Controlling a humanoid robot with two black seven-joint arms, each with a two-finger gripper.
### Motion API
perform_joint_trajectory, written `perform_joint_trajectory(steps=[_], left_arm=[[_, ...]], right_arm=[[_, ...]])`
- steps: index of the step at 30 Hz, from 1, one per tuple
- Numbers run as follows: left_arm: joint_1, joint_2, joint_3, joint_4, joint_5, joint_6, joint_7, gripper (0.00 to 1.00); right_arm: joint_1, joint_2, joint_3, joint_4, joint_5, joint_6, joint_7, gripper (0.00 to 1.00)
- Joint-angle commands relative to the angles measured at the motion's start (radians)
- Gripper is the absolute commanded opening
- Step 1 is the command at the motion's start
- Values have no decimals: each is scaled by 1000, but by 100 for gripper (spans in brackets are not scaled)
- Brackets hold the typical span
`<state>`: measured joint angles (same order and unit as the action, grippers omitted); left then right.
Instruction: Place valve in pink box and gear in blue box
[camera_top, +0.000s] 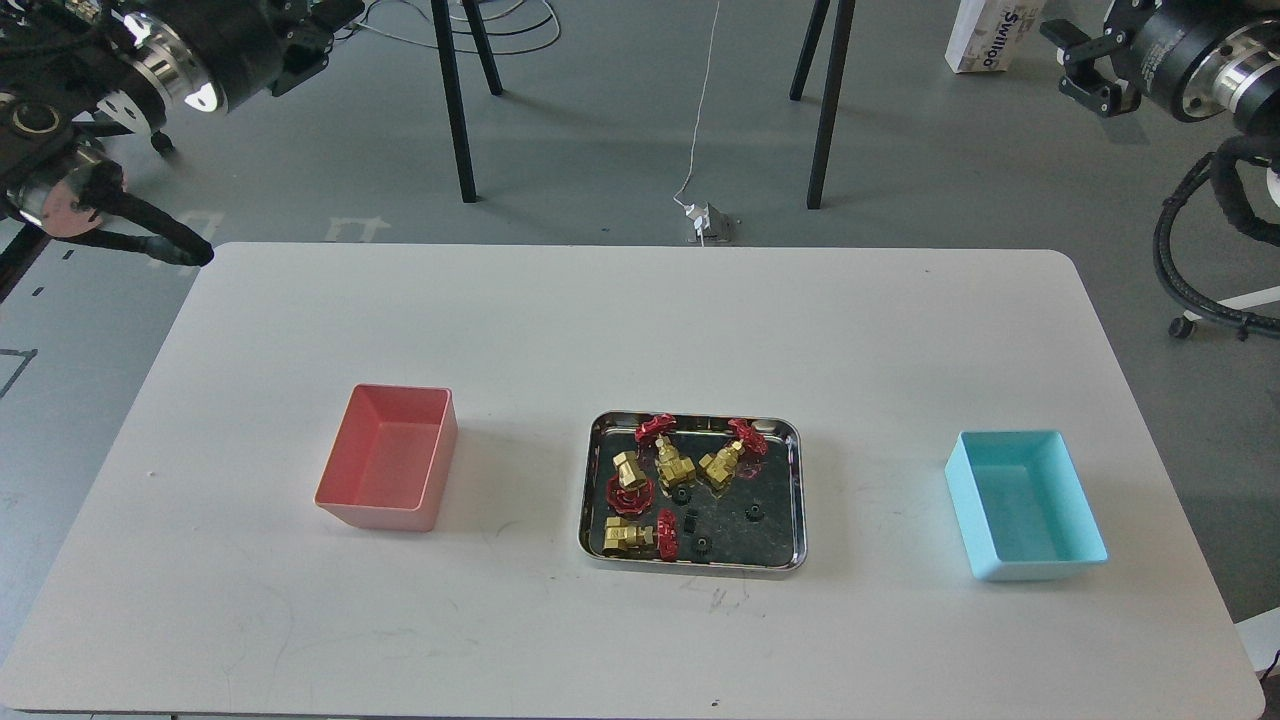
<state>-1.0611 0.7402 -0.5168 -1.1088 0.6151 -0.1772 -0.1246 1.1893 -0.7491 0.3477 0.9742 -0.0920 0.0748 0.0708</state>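
While both arms are hanging high at the top corners of the view, well away from the table (520, 330), nothing on it is being touched. At upper left, the left gripper (318, 40) is showing only as a dark shape past the silver wrist ring, so I cannot tell how its fingers are standing. At upper right, the right gripper (1085, 65) is pointing inward with two dark fingers held apart, a wide gap showing between them and nothing in it.

Near the middle of the white table a shiny steel tray (795, 490) is sitting, and four brass valves with red handwheels are lying in it. One valve (672, 458) is resting near the tray's back edge, a second valve (728, 455) is lying just to its right, a third valve (628, 478) is lying at the left side, and a fourth valve (636, 537) is lying on its side at the front left corner. Tiny black gears are scattered among them: one gear (755, 514) is sitting alone toward the right, and another gear (702, 545) is lying near the front edge.

Well left of the tray the pink box (345, 495) is standing open, with nothing showing inside. Well right of the tray the blue box (965, 500) is standing open likewise.
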Motion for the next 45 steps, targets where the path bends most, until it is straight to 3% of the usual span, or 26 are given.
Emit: perform_joint_trajectory(steps=[1, 4, 12, 16, 17, 22, 29, 33, 37, 41, 45], left_arm=[[1, 1, -26, -8, -3, -1, -45, 100], [16, 4, -58, -11, -8, -16, -147, 100], [23, -8, -134, 70, -103, -59, -199, 100], [35, -10, -124, 83, -59, -31, -312, 100], [46, -8, -115, 79, -29, -38, -323, 100], [62, -7, -11, -17, 235, -12, -339, 97], [79, -73, 132, -92, 812, 309, -331, 94], [79, -122, 198, -92, 1072, 413, -329, 98], [84, -197, 266, -97, 1250, 420, -316, 99], [85, -219, 388, -88, 1435, 415, -253, 99], [99, -245, 489, -50, 1499, 397, -233, 99]], right_arm=[[7, 2, -1, 4, 0, -3, 0, 99], [12, 1, -1, 6, 2, -3, 0, 99], [15, -3, 1, 5, 2, 0, 4, 99], [18, -10, 17, 4, 0, 8, 10, 99], [18, -12, 20, 4, -2, 10, 12, 99], [44, -12, 20, 3, -2, 11, 12, 99], [69, -15, 19, 3, -2, 0, 0, 99], [85, -24, 17, 6, -2, 2, -3, 99], [111, -36, 14, 8, -3, 2, -16, 99], [148, -52, 5, 8, -14, 2, -26, 99], [168, -56, 4, 8, -54, 2, -34, 99]])
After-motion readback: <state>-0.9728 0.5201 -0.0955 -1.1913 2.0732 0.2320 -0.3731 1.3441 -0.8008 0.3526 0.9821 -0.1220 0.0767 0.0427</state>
